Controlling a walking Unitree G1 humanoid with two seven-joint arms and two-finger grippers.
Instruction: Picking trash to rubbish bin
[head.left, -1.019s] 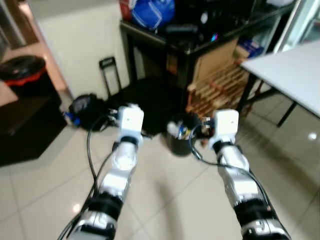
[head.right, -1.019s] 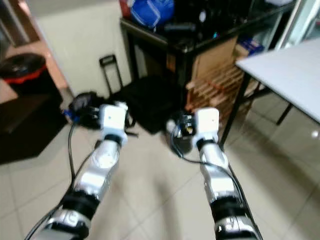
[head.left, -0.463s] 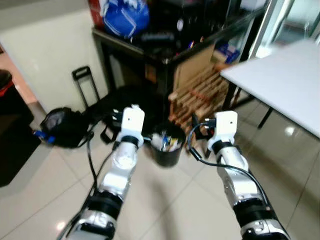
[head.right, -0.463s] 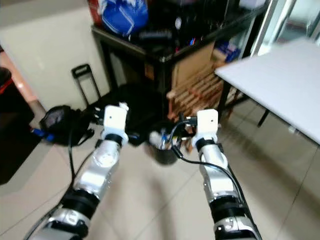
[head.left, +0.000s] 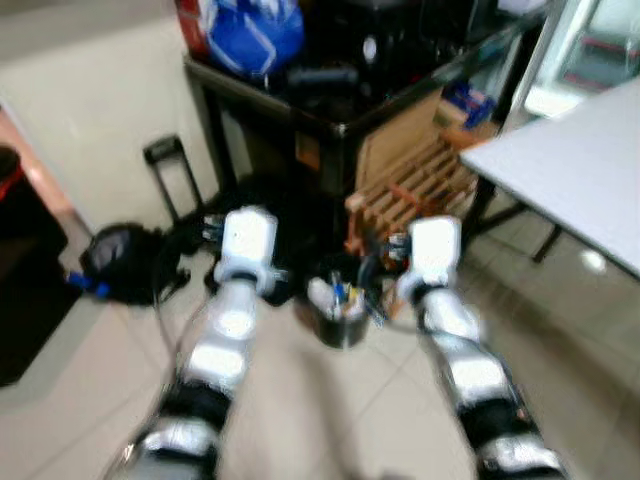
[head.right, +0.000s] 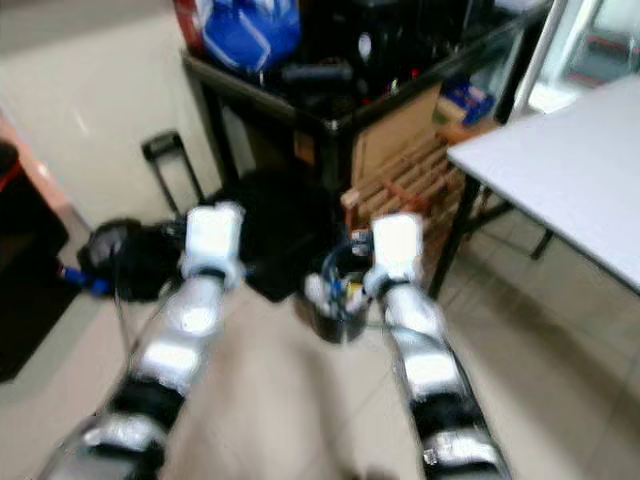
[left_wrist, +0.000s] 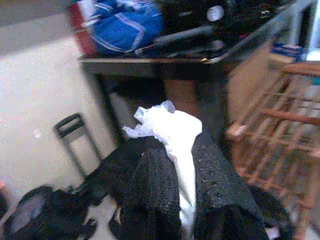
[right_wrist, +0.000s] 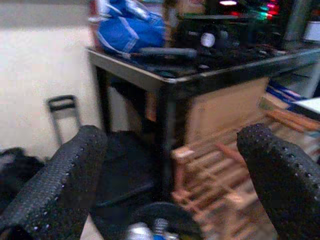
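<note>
Trash (left_wrist: 170, 137), a crumpled white piece, is pinched between the two black fingers (left_wrist: 150, 195) of the left gripper (left_wrist: 182, 200), so its jaws are closed tight on it. The little black rubbish bin (head.left: 340, 310) stands on the tiled floor (head.left: 90, 400) between the two silver arms, in front of a dark desk (head.left: 330, 110) with a blue bag (head.left: 245, 35) on top. The bin has bits of rubbish inside. The right gripper (right_wrist: 170, 170) is held up near the bin with its jaws wide apart and nothing in them.
</note>
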